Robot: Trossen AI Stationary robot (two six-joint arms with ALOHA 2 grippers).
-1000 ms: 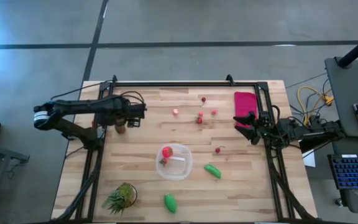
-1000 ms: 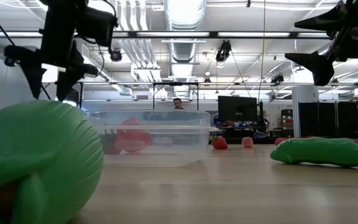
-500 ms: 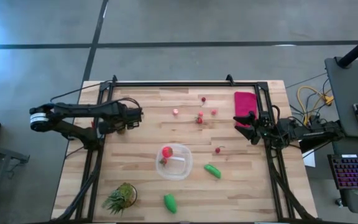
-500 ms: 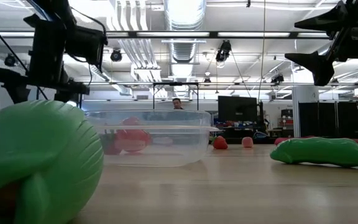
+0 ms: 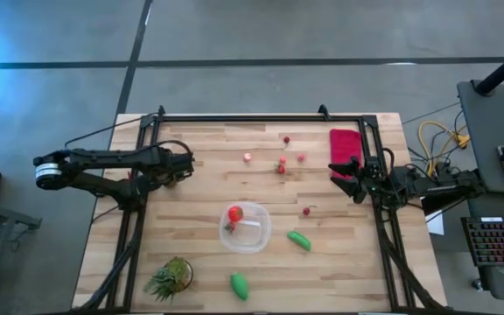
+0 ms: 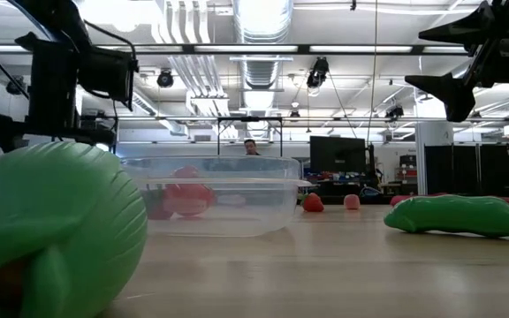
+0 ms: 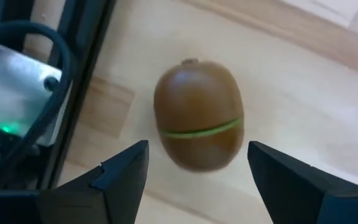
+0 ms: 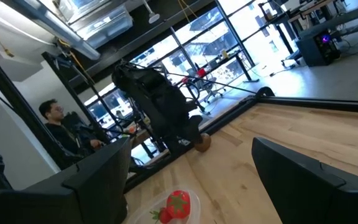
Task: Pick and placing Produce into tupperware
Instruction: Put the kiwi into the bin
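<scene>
The left gripper [image 5: 180, 166] sits low at the table's left edge, its 2 fingers [image 7: 120, 171] spread apart with nothing clamped; the brown piece [image 7: 199, 115] lies on the wood ahead of and between the fingertips, touching neither. Beyond those fingers toward the table's middle stands the tupperware [image 5: 246, 227], holding the red tomato [image 5: 235, 213] and a smaller red item beside it. Near the front edge, the spiky plant [image 5: 171, 276] stands left of 1 green oblong piece [image 5: 239, 285]; the second green piece [image 5: 299, 240] lies just right of the container. Tiny red berries [image 5: 281, 164] are scattered across the far half of the table, and 1 more berry [image 5: 306, 211] rests between the container and the right arm. The right gripper [image 5: 346, 167] hangs at the table's right edge, fingers [image 8: 303, 180] wide and empty, with the red cloth [image 5: 344, 144] lying under and just behind them.
</scene>
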